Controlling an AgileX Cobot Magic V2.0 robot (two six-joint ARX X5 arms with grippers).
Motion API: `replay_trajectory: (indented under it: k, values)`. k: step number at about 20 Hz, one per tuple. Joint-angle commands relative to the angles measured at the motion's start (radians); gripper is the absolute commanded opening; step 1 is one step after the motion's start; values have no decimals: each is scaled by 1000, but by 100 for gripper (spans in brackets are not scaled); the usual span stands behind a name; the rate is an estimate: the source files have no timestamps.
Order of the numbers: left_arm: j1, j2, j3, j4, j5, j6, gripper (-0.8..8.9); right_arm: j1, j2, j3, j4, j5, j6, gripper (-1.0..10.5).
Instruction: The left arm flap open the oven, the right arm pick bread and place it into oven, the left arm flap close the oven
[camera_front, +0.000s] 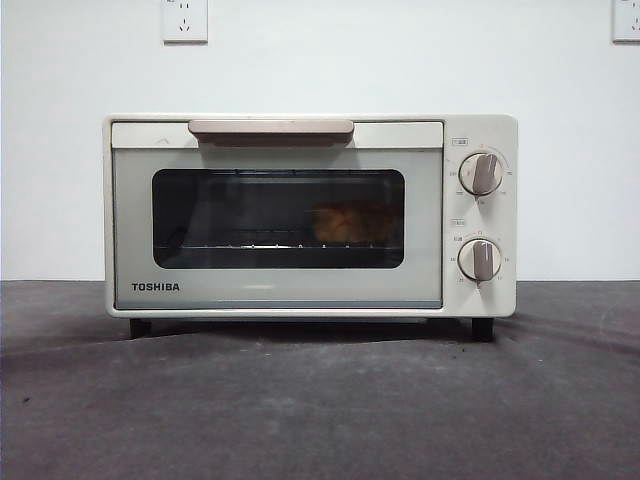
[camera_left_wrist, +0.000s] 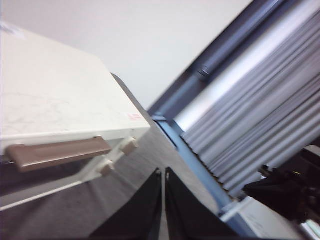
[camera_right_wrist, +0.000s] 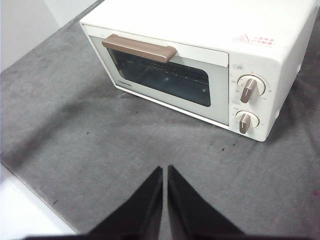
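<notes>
Bread (camera_front: 350, 224) sits on the rack, right side, inside the oven (camera_front: 300, 290); door shut (task looks finished). Oven stands mid-table toward the back edge. Left gripper (camera_left_wrist: 163, 172) and right gripper (camera_right_wrist: 164, 170): both pinched closed, empty, clear of it. Risk: a retreating arm clips the handle (camera_front: 270, 128), reopening the door.

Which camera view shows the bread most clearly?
The front view: the bread sits on the rack behind the closed door window of the oven, toward the knob side. The right wrist view shows only dark glass; the left wrist view shows the oven's top and handle.
</notes>
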Motion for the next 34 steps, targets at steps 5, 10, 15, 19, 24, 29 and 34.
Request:
replay_trajectory:
  k: [5, 10, 15, 19, 24, 29, 34]
  values:
    - [-2, -90, 21, -200, -30, 173, 19, 6, -2, 19, 11, 21, -19, 13]
    - [-2, -125, 21, -198, -29, 173, 19, 6, -2, 19, 10, 21, -18, 13]
    - [-2, -152, 21, -197, -29, 173, 19, 6, -2, 19, 10, 21, -18, 13]
    - [-3, -209, -5, -183, -29, 173, 19, 6, -2, 19, 10, 21, -18, 13]
    - [13, -357, -192, 76, -41, 269, 19, 6, -2, 19, 10, 21, -18, 13]
    - [19, -543, -501, 428, -75, 368, 19, 6, -2, 19, 10, 21, -19, 13]
    - [19, -682, -631, 378, -85, 356, 19, 6, -2, 19, 10, 21, -19, 13]
